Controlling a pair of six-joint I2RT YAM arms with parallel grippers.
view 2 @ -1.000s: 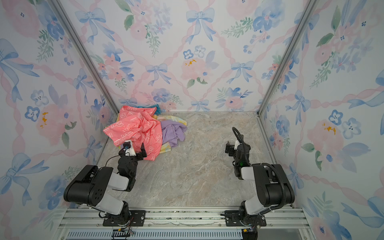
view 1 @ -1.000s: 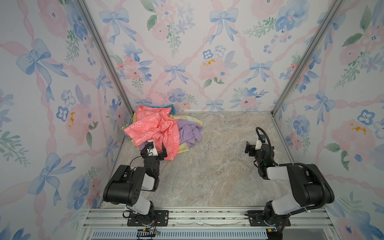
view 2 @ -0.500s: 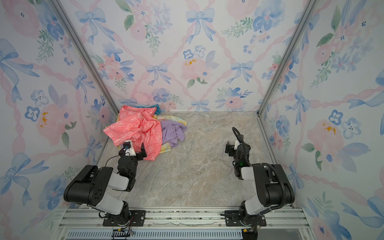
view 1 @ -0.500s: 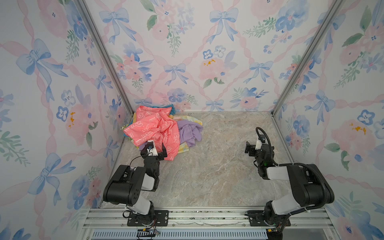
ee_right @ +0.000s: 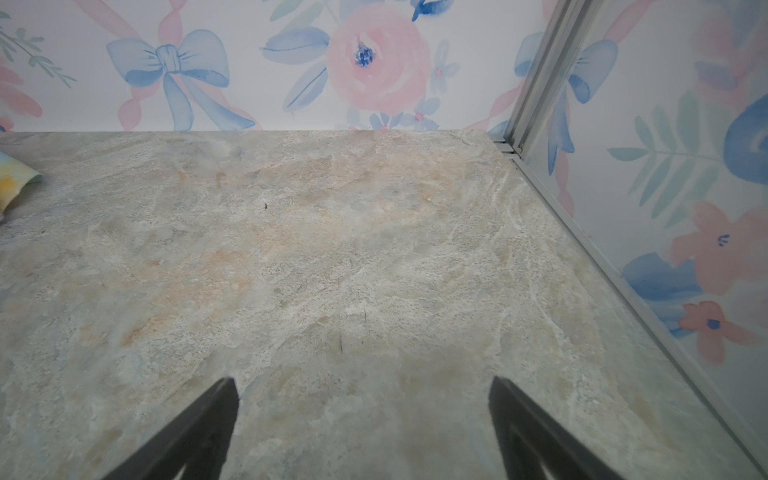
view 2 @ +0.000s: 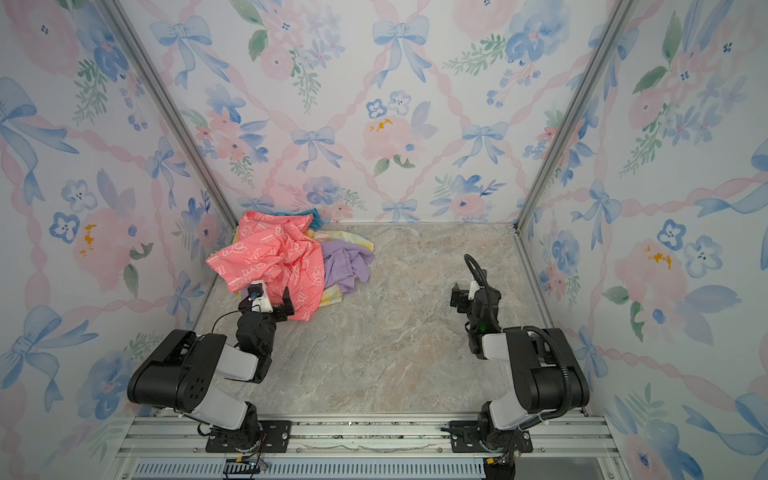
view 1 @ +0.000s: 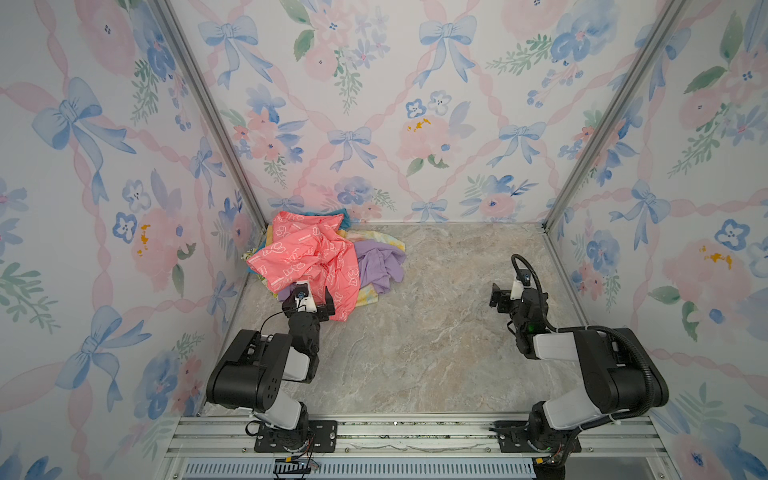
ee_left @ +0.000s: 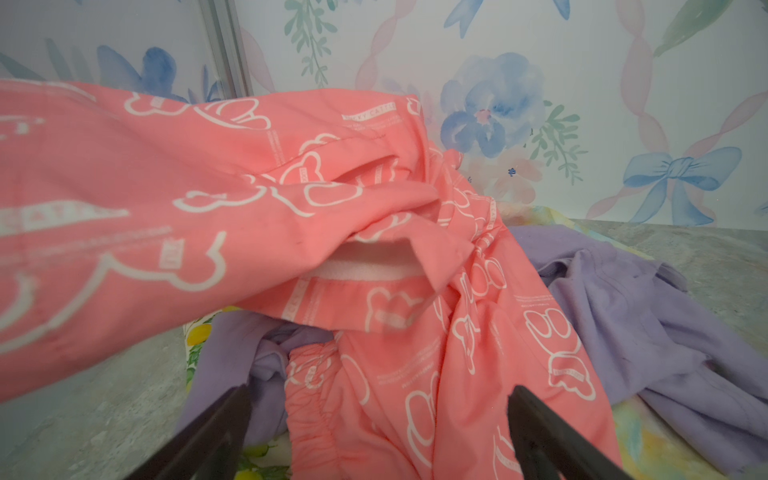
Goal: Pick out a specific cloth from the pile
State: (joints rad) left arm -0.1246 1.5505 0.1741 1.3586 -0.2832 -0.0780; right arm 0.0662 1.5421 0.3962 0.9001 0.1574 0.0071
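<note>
l end effector apart, empty, by coral-pink cloth; r end effector apart, empty, over table.

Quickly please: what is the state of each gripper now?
Left gripper: open, holding nothing; coral-pink cloth lies between its jaws.
Right gripper: open, empty.

A marbled grey-and-beige, stone-look tabletop makes the floor of the booth. From the tabletop's back and side edges rise white wallpapered walls, printed with blue bows, pink ribbons and pastel flowers. Silver aluminium posts climb from the tabletop's two back corners. Slotted aluminium rails run along its front edge.
</note>
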